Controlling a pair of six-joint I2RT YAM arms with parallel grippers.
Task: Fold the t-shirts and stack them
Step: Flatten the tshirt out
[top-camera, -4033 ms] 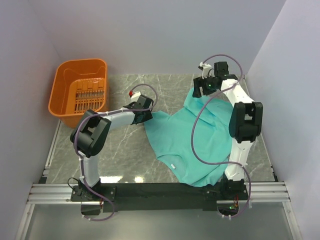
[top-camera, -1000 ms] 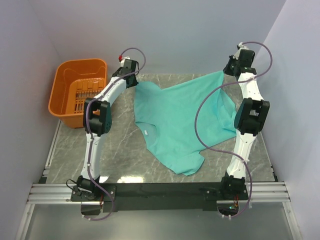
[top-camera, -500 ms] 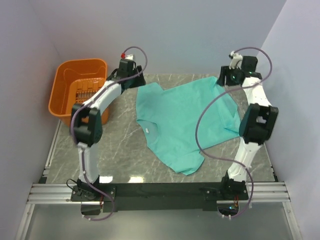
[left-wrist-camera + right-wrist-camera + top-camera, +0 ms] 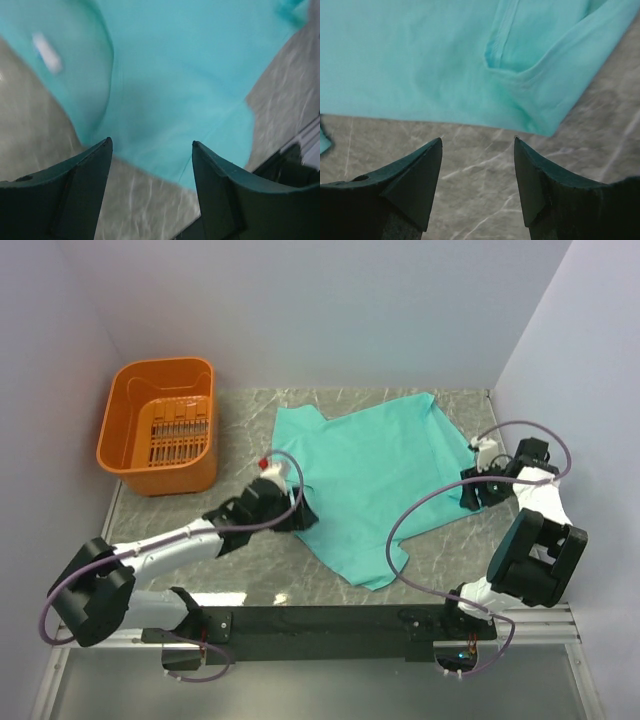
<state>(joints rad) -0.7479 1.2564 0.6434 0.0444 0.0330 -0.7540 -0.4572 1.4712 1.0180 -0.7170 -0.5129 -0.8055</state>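
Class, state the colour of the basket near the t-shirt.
The basket is orange; top external view.

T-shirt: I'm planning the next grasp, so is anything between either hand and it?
Nothing visible. The left hand hangs open over the t-shirt near its collar; the right hand is open beside the bottom hem, only table between.

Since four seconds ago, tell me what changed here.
Both arms lifted the crumpled t-shirt, spread it flat on the table and let go. The left pincer, open, has drawn back to its collar edge; the right pincer, open, to the opposite edge. The orange basket stayed put.
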